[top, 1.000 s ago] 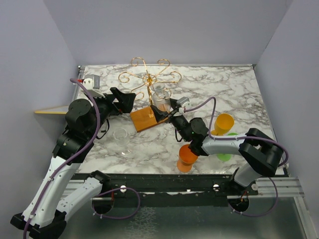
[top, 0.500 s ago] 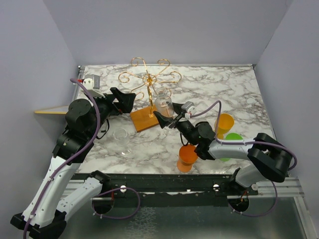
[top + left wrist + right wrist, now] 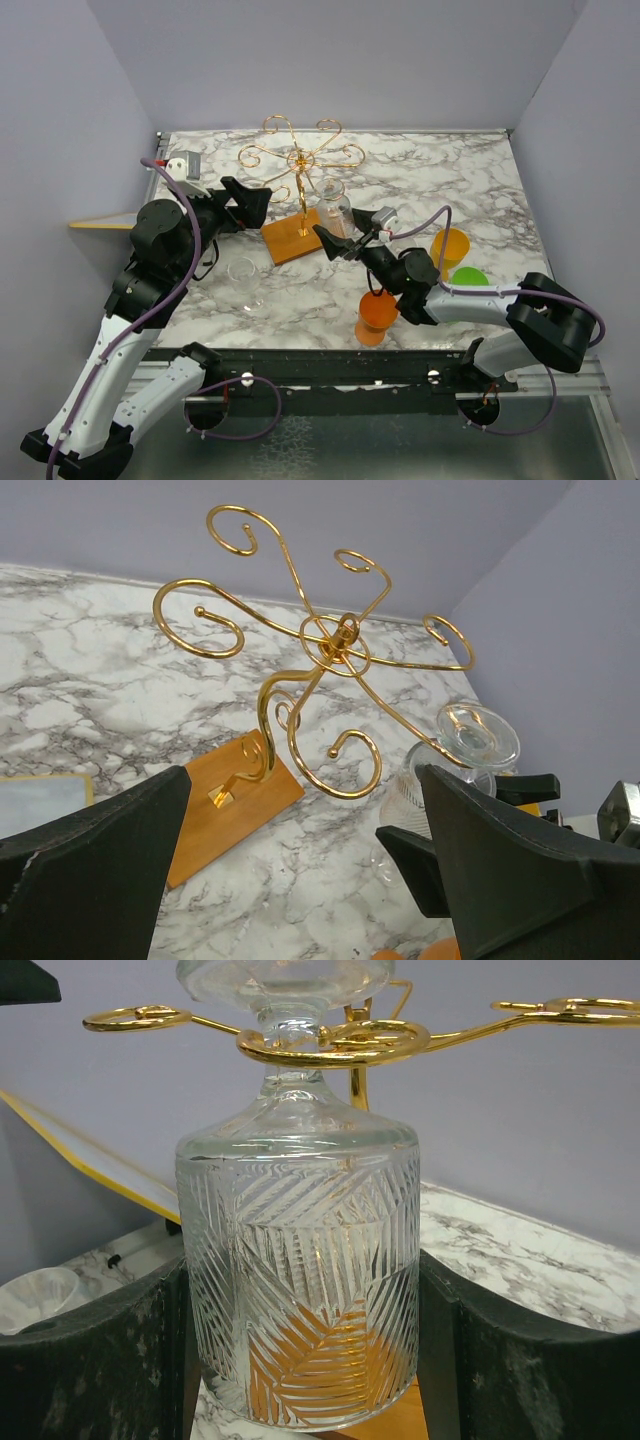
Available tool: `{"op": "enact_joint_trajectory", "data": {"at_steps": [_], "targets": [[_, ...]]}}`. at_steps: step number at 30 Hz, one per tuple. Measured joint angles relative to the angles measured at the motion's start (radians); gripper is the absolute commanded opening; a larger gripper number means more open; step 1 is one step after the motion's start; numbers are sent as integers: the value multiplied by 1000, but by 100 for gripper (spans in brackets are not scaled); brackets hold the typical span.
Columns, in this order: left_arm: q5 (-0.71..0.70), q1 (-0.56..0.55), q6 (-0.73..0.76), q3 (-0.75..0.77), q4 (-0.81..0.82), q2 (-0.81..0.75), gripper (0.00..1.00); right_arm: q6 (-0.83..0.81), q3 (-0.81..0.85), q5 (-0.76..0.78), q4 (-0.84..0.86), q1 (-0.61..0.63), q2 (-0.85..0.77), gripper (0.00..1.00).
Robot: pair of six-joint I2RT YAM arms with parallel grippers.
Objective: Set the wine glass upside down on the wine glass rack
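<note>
**Right gripper** [image 3: 337, 230]: jaws part-way apart and clamped on the wine glass [image 3: 300, 1280], one pad on each side of the bowl.

**Left gripper** [image 3: 248, 198]: jaws fully apart with nothing between them. It hangs just beside the wine glass rack [image 3: 340, 645], on its left.

**Position of the glass:** inverted, mouth down and foot uppermost. Its stem passes through one curled scroll [image 3: 335, 1040] of the rack. The foot is above the wire and the bowl below it, over the wooden base [image 3: 290, 240]. I cannot tell whether the foot already bears on the wire.

**Handling assessment:**
- The glass is clear and rigid, with a cut leaf pattern round a straight-sided bowl, and it looks thick-walled.
- I judge it moderately heavy for its size and unforgiving of a knock.
- The cut pattern should give my pads some bite. Glass against hard pads is slippery, though, so I rate the hold as depending on squeeze more than friction.
- The stem is the narrowest and weakest part, and it sits close against metal wire. Any sideways pull there risks a chip or a snapped stem.

**Hold point:** mid-bowl, across the straight section, as taken now. I judge that correct, because the stem and foot must be free for the scroll.

**Rack:** thin wire, likely springy. A nudge could rock it on its base.
</note>
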Motion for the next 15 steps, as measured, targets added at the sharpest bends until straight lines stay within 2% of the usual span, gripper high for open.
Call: {"op": "enact_joint_trajectory", "data": {"at_steps": [15], "targets": [[0, 0, 0, 0, -6, -3, 99, 48, -2, 84, 29, 1, 1, 1]]}}
